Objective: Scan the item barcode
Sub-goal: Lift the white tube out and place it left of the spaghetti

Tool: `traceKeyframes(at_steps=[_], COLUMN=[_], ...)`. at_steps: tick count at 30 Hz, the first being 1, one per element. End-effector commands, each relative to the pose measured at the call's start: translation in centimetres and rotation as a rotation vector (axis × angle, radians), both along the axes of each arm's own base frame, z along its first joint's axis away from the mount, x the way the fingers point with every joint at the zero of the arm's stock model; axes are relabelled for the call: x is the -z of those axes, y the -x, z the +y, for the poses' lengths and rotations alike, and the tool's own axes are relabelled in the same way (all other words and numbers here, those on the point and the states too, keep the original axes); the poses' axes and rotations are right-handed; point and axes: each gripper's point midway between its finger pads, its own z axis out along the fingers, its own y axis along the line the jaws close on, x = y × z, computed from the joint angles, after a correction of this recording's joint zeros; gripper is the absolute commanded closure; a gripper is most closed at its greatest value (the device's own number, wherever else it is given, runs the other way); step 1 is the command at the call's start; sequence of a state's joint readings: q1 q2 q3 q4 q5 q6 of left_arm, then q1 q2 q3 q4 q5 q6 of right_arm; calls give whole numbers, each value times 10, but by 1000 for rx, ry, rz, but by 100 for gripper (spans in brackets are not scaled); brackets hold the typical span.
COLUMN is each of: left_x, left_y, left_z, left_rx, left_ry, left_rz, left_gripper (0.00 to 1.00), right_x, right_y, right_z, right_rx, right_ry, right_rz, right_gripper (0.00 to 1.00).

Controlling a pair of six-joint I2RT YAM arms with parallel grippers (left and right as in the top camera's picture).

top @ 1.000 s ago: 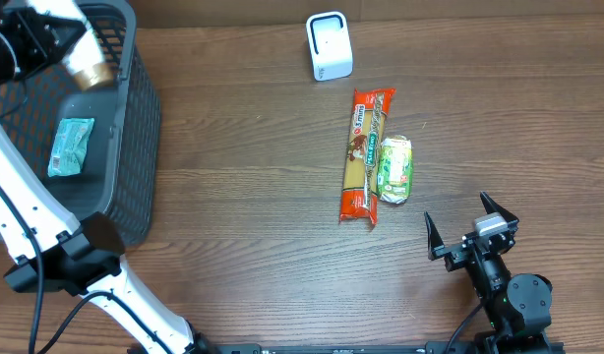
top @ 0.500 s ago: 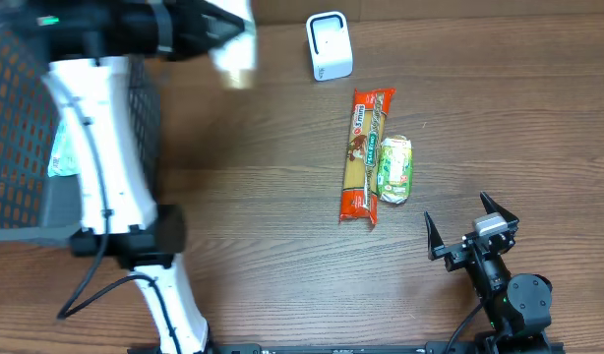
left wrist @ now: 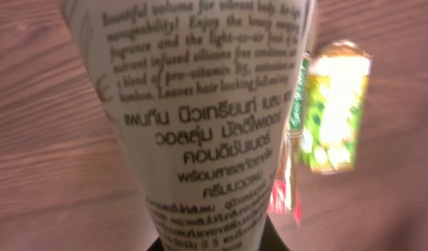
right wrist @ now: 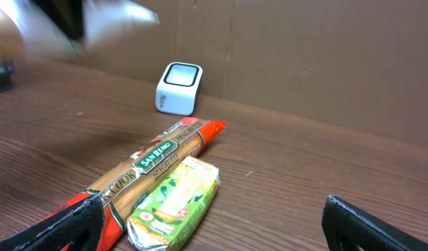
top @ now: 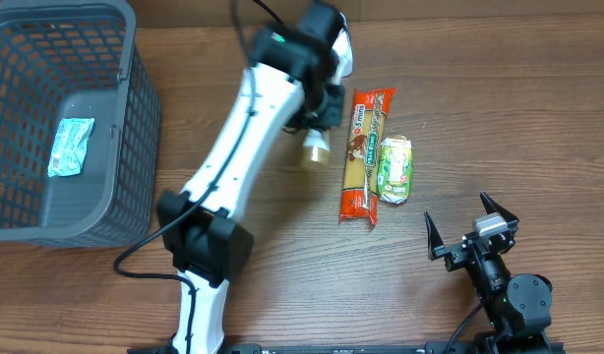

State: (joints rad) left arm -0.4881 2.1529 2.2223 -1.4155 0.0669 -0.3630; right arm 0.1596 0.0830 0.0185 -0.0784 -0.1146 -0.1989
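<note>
Left gripper (top: 322,106) clamped on tube (left wrist: 207,118). Tube's just in front of the scanner (right wrist: 179,87), long axis approx front-to-back w/ cap end away from it. Left arm's way nearer. Spaghetti (top: 364,152) & green pack (top: 394,169) sit beside it, not blocking imo. Right gripper (top: 456,209) spread wide, holding nothing.

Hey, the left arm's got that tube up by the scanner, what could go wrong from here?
The tube in the left tool shows only text in the wrist view, no barcode, so the scan may miss. That tool sits close to the small scanner and might knock it. The tube's gold cap hangs near the spaghetti pack; a swing could shove it.
</note>
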Motion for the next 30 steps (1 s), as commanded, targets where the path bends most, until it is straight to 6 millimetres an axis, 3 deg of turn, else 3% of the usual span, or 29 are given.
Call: traceKeyframes(at_steps=[1,8,13,16,21,22,23,24,30], left_x=[29,91,113,115,115,115,115,116,116], left_y=[-2,-11,-11,-1,9,11,13,14,14], left_z=[1,-11,-27,-39,-45,-47,-46,-45,-42], left_rx=[-132,-299,-194,-39,74,104,130,130,129], left_ry=[-49,28,98,138,162,170,165,158,145], left_rz=[-18,-17,-30,-6,19,22,25,28,28], left_gripper=[96,96,94,90,85,82,67,63,50], right_x=[2,2,2,2,2,2,2,2,2], right_y=[0,0,0,0,0,0,0,0,0], right_z=[0,0,0,0,0,0,0,0,0], right_rx=[3,3,3,3,3,3,3,3,3], right_ry=[1,1,1,1,1,1,1,1,1], right_rz=[-2,-1,-2,-2,-2,-2,-1,-1,-1], right_gripper=[0,0,0,0,0,0,0,0,0])
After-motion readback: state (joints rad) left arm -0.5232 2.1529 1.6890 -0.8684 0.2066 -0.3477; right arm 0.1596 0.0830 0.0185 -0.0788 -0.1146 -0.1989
